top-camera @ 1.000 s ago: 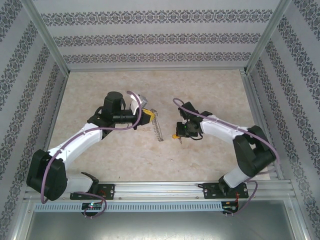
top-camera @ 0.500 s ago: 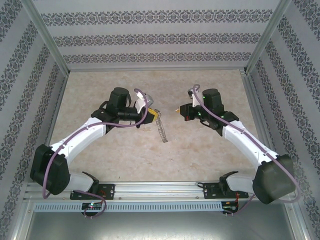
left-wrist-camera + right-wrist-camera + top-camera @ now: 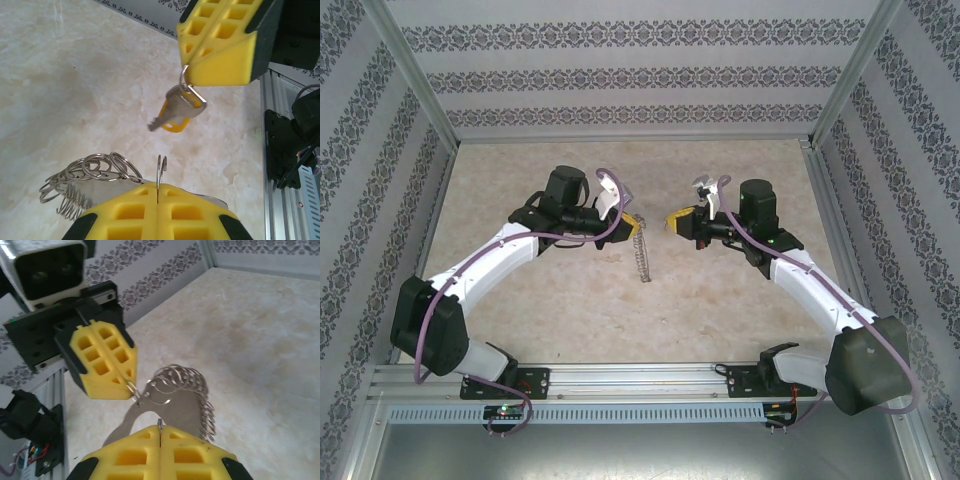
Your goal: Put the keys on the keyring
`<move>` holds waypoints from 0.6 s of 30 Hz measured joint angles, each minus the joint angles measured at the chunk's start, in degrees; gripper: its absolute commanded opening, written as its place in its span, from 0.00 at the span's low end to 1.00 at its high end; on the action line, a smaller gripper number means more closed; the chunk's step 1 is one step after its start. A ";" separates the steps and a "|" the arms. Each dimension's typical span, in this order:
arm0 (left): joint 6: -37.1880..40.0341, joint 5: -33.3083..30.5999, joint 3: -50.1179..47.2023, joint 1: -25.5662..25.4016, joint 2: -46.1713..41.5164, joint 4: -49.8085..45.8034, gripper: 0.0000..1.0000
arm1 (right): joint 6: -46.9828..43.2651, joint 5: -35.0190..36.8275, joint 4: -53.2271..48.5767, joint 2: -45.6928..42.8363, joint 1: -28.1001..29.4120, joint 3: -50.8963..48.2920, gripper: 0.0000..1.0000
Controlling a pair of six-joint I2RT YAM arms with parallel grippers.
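Observation:
My left gripper (image 3: 632, 222) is shut on one of the small loops of the keyring (image 3: 639, 258), a flat silvery plate strung with many small silver loops that hangs down over the table. In the left wrist view, the held loop pokes up between my shut yellow fingers (image 3: 158, 189), with the other loops (image 3: 90, 172) bunched to the left. My right gripper (image 3: 673, 222) faces it a short gap away, shut on a small split ring. From that ring dangles the silver key (image 3: 176, 114), with a yellow piece behind it. In the right wrist view, the keyring (image 3: 186, 386) hangs from the left gripper (image 3: 125, 382) just beyond my right fingertips (image 3: 160, 432).
The beige marbled tabletop (image 3: 560, 310) lies under both grippers. Patterned walls (image 3: 640, 80) close in the back and sides. An aluminium rail (image 3: 640, 380) with the arm bases runs along the near edge.
The right arm has lifted off the table and swung back and left, bringing the key close to the left gripper. The left gripper has shifted slightly right with the keyring.

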 measured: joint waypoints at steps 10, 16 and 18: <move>0.52 1.29 1.84 -0.68 2.27 -1.40 0.00 | -3.26 -2.14 -2.38 0.04 3.98 2.19 0.00; 1.29 1.57 2.47 -0.74 2.38 -2.60 0.00 | -5.55 -0.85 -4.24 2.43 6.56 4.83 0.00; 1.44 1.73 2.51 -0.74 2.38 -2.78 0.00 | -5.79 -0.55 -4.59 3.37 6.91 5.38 0.00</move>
